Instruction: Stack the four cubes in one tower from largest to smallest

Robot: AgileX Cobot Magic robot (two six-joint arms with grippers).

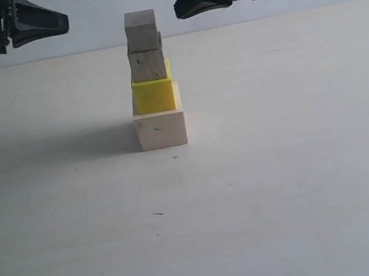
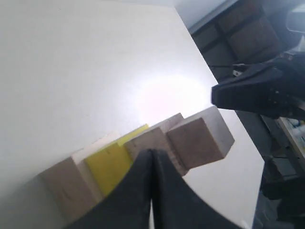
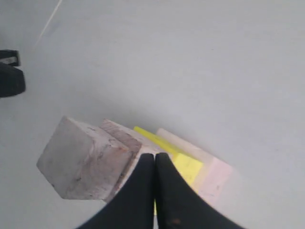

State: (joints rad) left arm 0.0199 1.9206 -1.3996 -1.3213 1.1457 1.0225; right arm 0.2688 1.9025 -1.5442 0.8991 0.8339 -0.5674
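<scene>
The four cubes stand as one tower on the white table: the largest pale pinkish cube [image 1: 161, 129] at the bottom, the yellow cube [image 1: 154, 94] on it, the grainy wood cube [image 1: 147, 64] above, and the smallest pale cube [image 1: 141, 30] on top. The upper cubes sit slightly off-centre. My left gripper [image 1: 63, 22] hangs shut, empty, up and to the left of the tower. My right gripper [image 1: 179, 10] is shut and empty at the upper right, near the top cube. Both wrist views look down on the tower, showing the top cube [image 2: 200, 138] [image 3: 81, 160] and the yellow cube [image 2: 107, 164] [image 3: 188, 168].
The white table [image 1: 279, 165] spreads around the tower. In the left wrist view, dark shelving and cables [image 2: 271, 143] lie beyond the table's edge.
</scene>
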